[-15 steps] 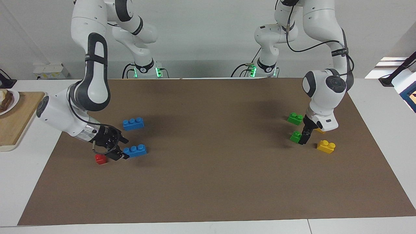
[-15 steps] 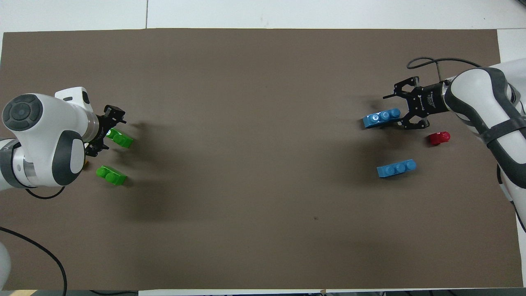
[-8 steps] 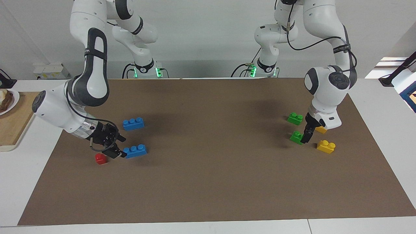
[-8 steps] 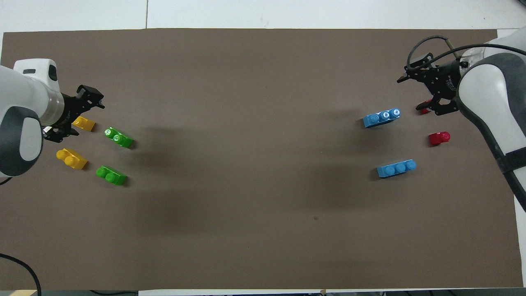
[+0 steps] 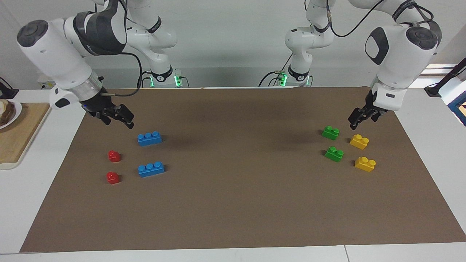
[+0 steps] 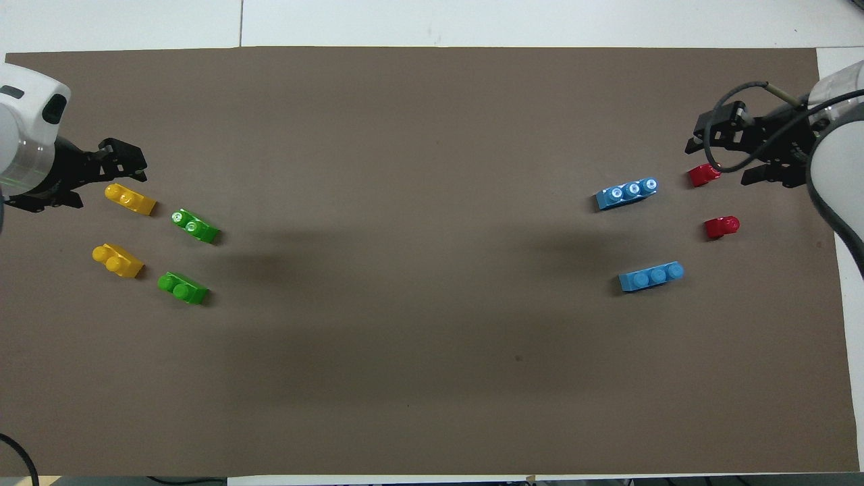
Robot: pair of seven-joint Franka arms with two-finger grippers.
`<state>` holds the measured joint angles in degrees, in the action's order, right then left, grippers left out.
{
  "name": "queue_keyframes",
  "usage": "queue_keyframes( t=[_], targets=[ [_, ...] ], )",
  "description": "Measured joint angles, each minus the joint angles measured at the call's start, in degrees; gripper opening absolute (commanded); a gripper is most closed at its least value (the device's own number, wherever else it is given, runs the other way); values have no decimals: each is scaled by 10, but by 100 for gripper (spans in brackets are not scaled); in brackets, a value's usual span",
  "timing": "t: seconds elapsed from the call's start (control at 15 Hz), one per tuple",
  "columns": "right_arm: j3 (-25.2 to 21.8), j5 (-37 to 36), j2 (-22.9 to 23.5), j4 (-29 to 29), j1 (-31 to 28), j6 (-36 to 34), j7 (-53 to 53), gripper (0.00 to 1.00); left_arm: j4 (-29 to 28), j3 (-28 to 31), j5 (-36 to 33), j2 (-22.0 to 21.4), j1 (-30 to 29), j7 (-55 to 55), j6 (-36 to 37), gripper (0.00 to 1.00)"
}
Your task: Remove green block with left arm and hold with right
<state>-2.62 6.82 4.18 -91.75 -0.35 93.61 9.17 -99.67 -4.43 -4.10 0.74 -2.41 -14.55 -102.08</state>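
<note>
A plain white wall rises past a white counter covered by a brown mat, with a wooden board at the right arm's end.

1. Most of the left arm is cut off by the edge of the overhead view; only its wrist and the left claw are seen there.
2. The right arm is cut off by the same view's other edge.
3. The upper links of both arms are cut off by the top edge of the facing view.
4. A wooden board and a plate on it are cut off by the facing view's edge; what lies on the plate cannot be made out.
5. The desk is cropped at both ends.
</note>
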Motion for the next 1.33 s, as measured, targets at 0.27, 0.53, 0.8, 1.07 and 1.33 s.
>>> queue_keyframes(
  t=[0.27, 0.53, 0.8, 1.07, 1.33],
  targets=[
    [0, -15, -38, -8, 0, -59, -31, 100, 0, -1, 5, -33, 0, 58, 34, 100],
    [2, -46, -51, -12, 0, -58, -98, 100, 1, 0, 13, -45, 0, 98, 61, 100],
    [3, -70, -52, -12, 0, -31, -141, 98, 19, 1, 35, -47, 0, 101, 85, 100],
    [3, -70, -51, -13, 0, -8, -136, 100, 22, 2, 53, -47, -1, 101, 85, 100],
    [3, -70, -51, -13, 0, -8, -135, 100, 22, 3, 53, -47, -1, 101, 85, 100]
  ],
)
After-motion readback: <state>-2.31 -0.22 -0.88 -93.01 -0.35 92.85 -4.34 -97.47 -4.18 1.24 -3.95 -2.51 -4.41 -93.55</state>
